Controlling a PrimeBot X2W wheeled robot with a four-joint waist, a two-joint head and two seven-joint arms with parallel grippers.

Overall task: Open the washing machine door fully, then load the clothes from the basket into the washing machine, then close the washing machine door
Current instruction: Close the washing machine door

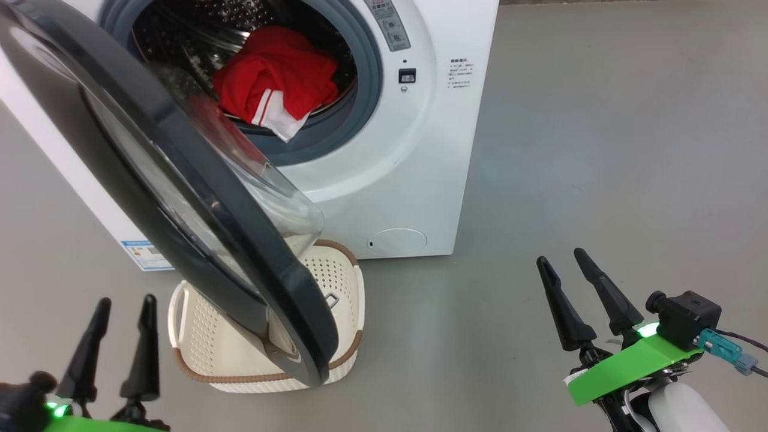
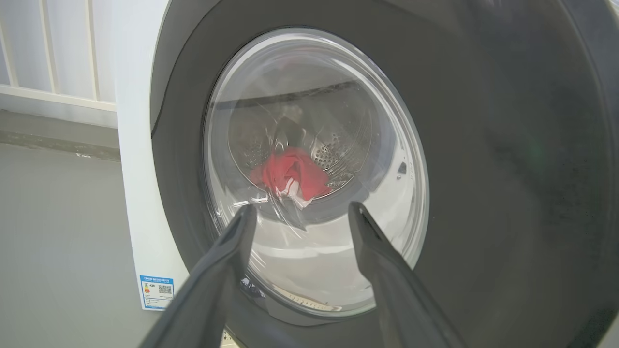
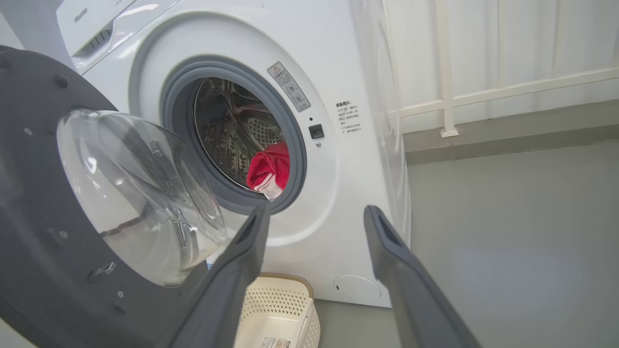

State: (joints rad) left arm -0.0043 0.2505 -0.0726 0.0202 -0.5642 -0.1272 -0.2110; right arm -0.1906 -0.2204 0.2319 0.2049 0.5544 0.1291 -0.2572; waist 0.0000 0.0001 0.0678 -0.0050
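Done opening door [image 1: 180, 198] and loading clothes [image 1: 276, 78] into washer [image 1: 420, 150] — left only with closing — near seemingly empty basket [image 1: 201, 336], with left gripper [image 1: 127, 300] and right gripper [image 1: 560, 255] spread, holding nothing.

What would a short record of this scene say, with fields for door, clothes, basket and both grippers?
door: washing machine door open, swung out over the basket
clothes: red clothes in the drum, white-striped edge on the grey gasket
basket: on the floor before the washing machine, no clothes in its visible part
left gripper: open, empty
right gripper: open, empty
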